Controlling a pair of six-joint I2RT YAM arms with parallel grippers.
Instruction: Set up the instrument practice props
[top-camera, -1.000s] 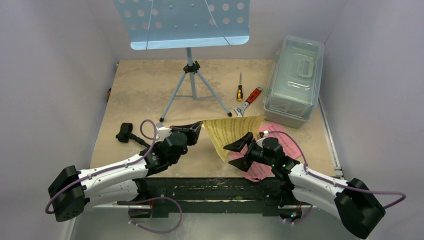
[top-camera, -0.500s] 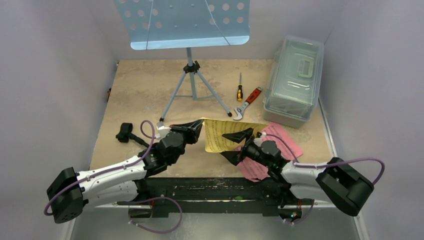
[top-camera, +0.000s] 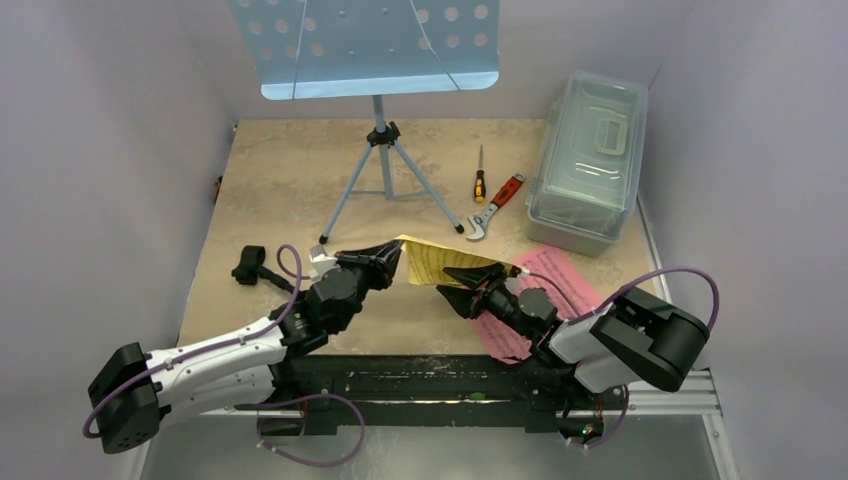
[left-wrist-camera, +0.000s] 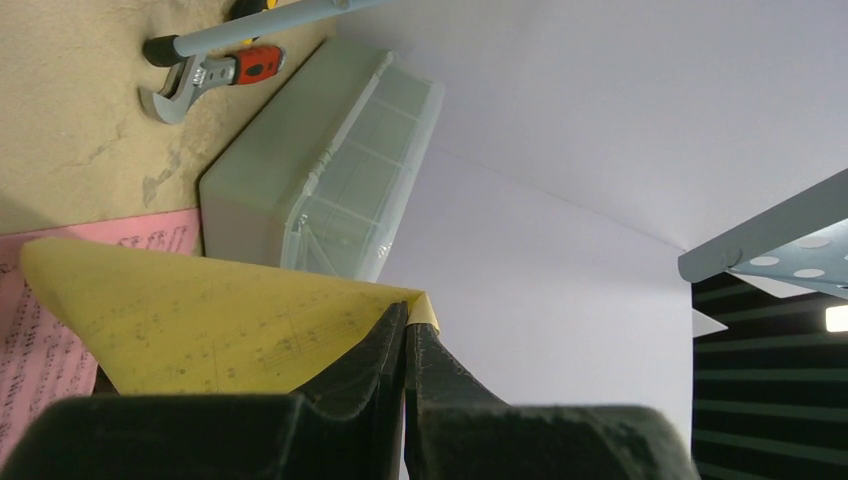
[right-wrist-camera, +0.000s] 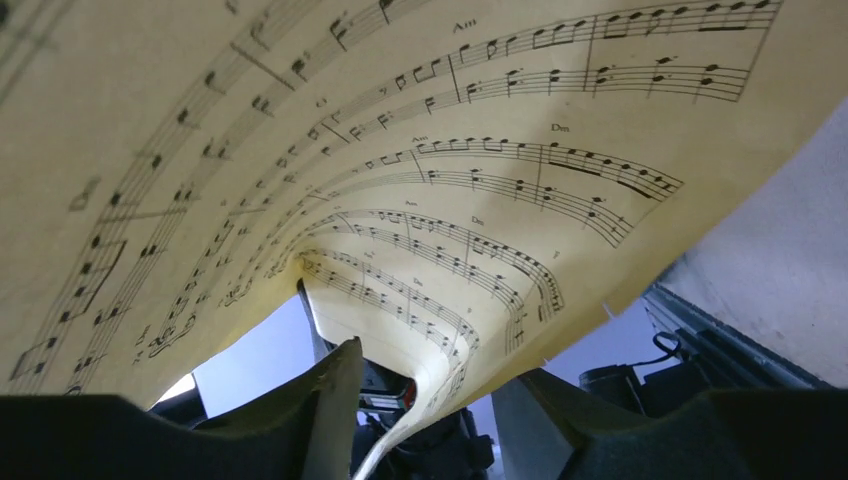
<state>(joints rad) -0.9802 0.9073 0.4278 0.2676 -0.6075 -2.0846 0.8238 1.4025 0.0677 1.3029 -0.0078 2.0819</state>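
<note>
Pinching curled yellow page (left-wrist-camera: 200, 320), left end effector (left-wrist-camera: 407, 328) clamped tight; right end effector (right-wrist-camera: 430, 372) part-open astride paper edge.

Chord marks "Am", "Dm" — on yellow sheet-music page (right-wrist-camera: 400, 150); nothing else legible.

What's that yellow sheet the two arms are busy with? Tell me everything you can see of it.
The yellow page is a thin sheet of paper printed with black staves, notes and chord letters. It is lifted and curled between the two arms, near the front of the table, beside the pink page. The left tool is shut on one corner, pinching it. The right tool has its jaws apart with an edge of the sheet between them, not yet clamped.
</note>
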